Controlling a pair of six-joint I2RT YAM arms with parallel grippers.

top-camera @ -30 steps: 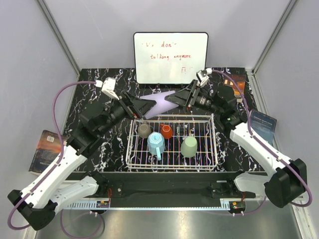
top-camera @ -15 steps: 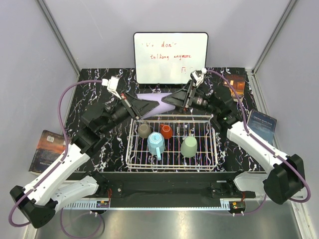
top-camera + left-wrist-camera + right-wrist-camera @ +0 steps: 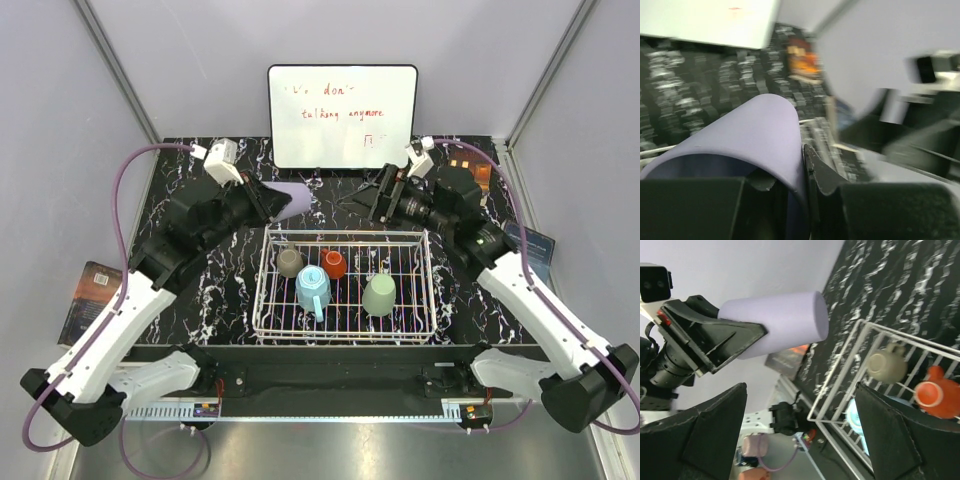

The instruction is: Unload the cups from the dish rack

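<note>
Gripping the tumbler (image 3: pixel 293 200) sideways in clenched left fingers (image 3: pixel 266 200) above the desk (image 3: pixel 235 290) just beyond the rack (image 3: pixel 262 290), likely for setting down; with right fingers (image 3: pixel 383 195) released, empty. Four cups (image 3: pixel 379 295) yet to unload.

Colour key. Table (image 3: pixel 200 290): black with white marbled veining. Dish rack (image 3: pixel 345 338): white wire grid. 5 cups, each plain and unpatterned: lavender tumbler (image 3: pixel 292 199), sage-green tumbler (image 3: pixel 379 295), light blue mug (image 3: pixel 312 290), red-orange cup (image 3: pixel 334 264), grey-brown cup (image 3: pixel 290 262). Whiteboard (image 3: pixel 340 135): white face, black frame, red handwriting. Left arm (image 3: pixel 100 345) and right arm (image 3: pixel 545 315): white shells with black joints and black wrist sections. Walls (image 3: pixel 60 120): pale grey with a faint lilac cast.
</note>
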